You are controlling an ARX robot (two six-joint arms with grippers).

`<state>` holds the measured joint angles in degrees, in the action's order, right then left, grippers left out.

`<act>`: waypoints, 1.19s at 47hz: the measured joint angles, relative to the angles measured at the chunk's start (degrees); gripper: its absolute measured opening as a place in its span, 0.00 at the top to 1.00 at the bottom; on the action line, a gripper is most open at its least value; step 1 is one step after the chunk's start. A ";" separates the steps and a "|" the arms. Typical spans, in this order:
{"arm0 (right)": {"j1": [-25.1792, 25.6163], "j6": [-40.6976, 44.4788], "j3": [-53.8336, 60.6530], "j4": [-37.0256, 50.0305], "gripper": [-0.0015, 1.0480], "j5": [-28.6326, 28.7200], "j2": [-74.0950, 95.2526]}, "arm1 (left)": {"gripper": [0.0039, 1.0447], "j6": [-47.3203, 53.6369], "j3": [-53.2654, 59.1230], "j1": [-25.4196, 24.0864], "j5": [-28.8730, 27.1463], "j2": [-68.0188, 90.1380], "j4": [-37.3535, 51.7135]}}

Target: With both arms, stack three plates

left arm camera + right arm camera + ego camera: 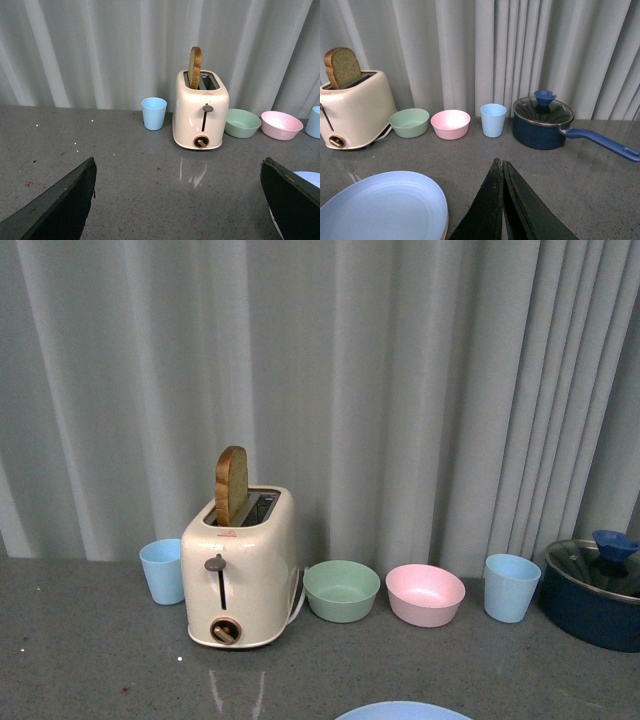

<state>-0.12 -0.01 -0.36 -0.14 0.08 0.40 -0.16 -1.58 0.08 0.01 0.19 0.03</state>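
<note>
Along the curtain, left to right in the front view: light blue cup (pixel 162 571); cream toaster (pixel 240 575) with one bread slice (pixel 231 483) standing up in its slot; green bowl (pixel 341 590); pink bowl (pixel 425 594); second blue cup (pixel 511 587); dark blue lidded saucepan (pixel 596 592) at the right edge.

Light blue plate (pixel 382 206): on the grey table (pixel 90 660) nearest the robot, in front of the toaster and bowls. A rim peeks from beneath its edge, so it likely sits on another plate; whether there is a cream plate cannot be made out.

Handling, as judged: rigid, light, matte, shallow; probably slides on the smooth table. Best taken by pinching the raised rim at an exposed edge.

Left gripper (pixel 180 200): jaws spread wide, nothing between them, near the plate's left side. Right gripper (pixel 502 172): jaws pressed together, empty, just beside the plate.
</note>
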 joint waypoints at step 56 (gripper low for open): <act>0.00 0.02 0.00 0.02 0.07 0.00 -0.15 | 0.06 0.00 0.00 0.00 0.00 0.00 0.00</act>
<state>-0.12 0.01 -0.36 -0.12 0.08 0.25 -0.16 -1.58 0.08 0.01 0.19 0.03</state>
